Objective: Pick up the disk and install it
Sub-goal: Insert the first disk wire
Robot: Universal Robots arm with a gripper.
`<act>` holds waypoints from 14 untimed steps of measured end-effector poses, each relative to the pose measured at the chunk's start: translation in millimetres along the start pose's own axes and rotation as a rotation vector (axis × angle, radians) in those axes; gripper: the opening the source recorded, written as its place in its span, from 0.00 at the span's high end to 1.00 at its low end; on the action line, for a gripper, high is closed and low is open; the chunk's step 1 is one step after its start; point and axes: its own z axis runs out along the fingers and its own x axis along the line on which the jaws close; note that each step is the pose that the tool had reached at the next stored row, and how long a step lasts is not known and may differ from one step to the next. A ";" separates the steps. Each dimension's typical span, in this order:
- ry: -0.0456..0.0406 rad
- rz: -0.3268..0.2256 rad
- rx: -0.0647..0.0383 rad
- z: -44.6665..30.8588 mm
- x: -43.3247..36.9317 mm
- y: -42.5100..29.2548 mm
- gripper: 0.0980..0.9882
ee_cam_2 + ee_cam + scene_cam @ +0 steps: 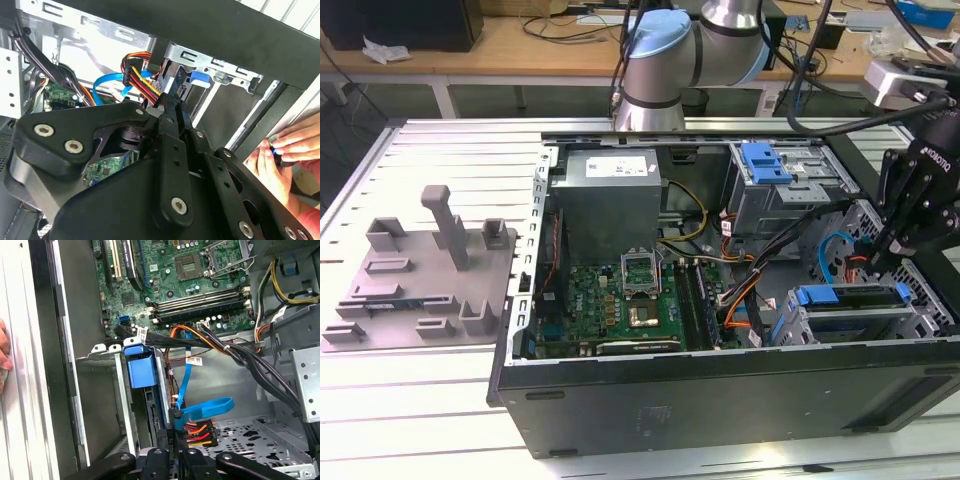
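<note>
The gripper reaches down into the open case at the exterior view's right, its tip just above the near-right drive cage. The jaws are nearly closed, most likely pinching something.

The disk sits in that cage, and its blue bracket shows along the top edge, directly under the gripper. In the first wrist view the gripper stands right at a power plug with red, yellow and black wires. A blue data cable loops just beside the plug. In the second wrist view the same plug hangs close to the gripper.

A blue tab stands on the cage wall near the gripper. A bundle of black cables crosses between the cage and the motherboard.

Farther out in the case, a second cage with a blue latch lies at the far side. The grey power supply sits at the far left of the case. The arm comes in from the far side.

A person's hands hold a small object out over the tabletop, clear of the case, cut off by the picture edge.

Well apart, at the exterior view's left, a grey fixture lies on the slotted tabletop.
</note>
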 end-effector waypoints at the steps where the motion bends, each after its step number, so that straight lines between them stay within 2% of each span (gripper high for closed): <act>1: -0.0011 -0.007 0.001 0.0 0.1 0.1 0.92; 7: -0.0013 -0.066 0.009 0.5 3.4 2.8 0.92; 12: 0.0002 -0.105 0.015 1.6 9.8 5.7 0.92; 14: -0.0016 -0.115 0.021 2.0 12.9 5.5 0.92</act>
